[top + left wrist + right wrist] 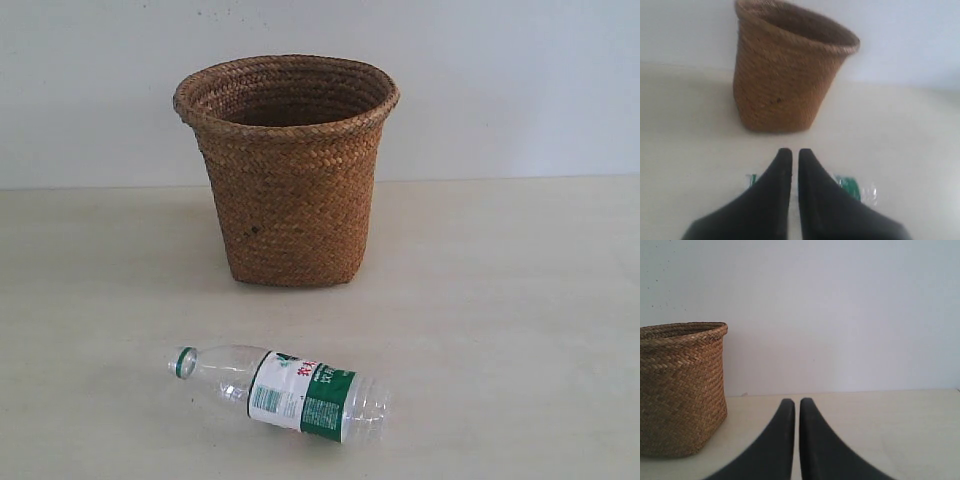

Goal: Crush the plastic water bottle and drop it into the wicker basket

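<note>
1. The left gripper (794, 152) has its two black fingers drawn almost together, with only a thin slit between the tips, and it holds nothing. In the left wrist view, green and clear bits of the bottle show behind the fingers, so I judge it is held high and short of the bottle without gripping it.
2. The plastic water bottle (285, 392) lies on its side close to the near edge of the table (520, 300), a little left of the middle, with its green cap ring pointing toward the left edge. Its body looks round and undented, so the crushing is not yet done.
3. The wicker basket (290, 210) stands upright toward the far edge, well apart from the bottle. Only woven inner wall shows through its mouth and the floor is hidden. The bottle is not in it, so the drop is left to do too.
4. The right gripper (793, 402) is likewise nearly closed and empty. It sits high over bare tabletop with the basket off to one side.
</note>
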`<state>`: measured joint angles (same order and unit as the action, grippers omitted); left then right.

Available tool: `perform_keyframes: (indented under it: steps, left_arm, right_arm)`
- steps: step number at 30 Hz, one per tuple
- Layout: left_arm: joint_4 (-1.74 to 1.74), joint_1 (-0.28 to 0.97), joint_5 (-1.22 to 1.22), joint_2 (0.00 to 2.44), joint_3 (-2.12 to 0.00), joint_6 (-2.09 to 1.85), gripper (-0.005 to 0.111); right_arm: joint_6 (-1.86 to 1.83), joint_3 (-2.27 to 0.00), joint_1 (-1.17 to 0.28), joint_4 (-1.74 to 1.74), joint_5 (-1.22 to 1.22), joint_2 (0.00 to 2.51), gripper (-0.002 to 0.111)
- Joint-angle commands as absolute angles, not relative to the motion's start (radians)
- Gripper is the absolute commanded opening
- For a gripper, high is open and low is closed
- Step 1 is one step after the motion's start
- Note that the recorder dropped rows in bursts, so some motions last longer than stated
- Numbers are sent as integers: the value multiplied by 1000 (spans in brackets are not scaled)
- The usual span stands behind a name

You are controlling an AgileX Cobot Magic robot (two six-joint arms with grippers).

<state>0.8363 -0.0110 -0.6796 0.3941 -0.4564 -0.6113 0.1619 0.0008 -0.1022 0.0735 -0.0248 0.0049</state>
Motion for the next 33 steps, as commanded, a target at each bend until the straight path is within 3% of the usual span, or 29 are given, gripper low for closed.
perform_keyframes:
  steps: [1,8,13,16,23,33]
  left_arm:
    - [669,-13,-890,659,-669,-822,4]
    - [632,-13,-962,985,-795,-1369,4]
    - [682,73,-751,1180,-793,-1631,4]
    - [648,176,-670,1289,-793,-1717,13]
    - [397,348,-381,1486,-793,-1722,48]
    - [351,388,-275,1641,-793,-1734,53]
  right_arm:
    - [158,0,-99,80,-30,0,1]
    - [158,0,-99,80,-30,0,1]
    - [158,0,-99,80,-30,0,1]
    - [158,0,-99,80,-30,0,1]
    - [158,0,-99,80,-30,0,1]
    - [158,0,-99,80,-30,0,1]
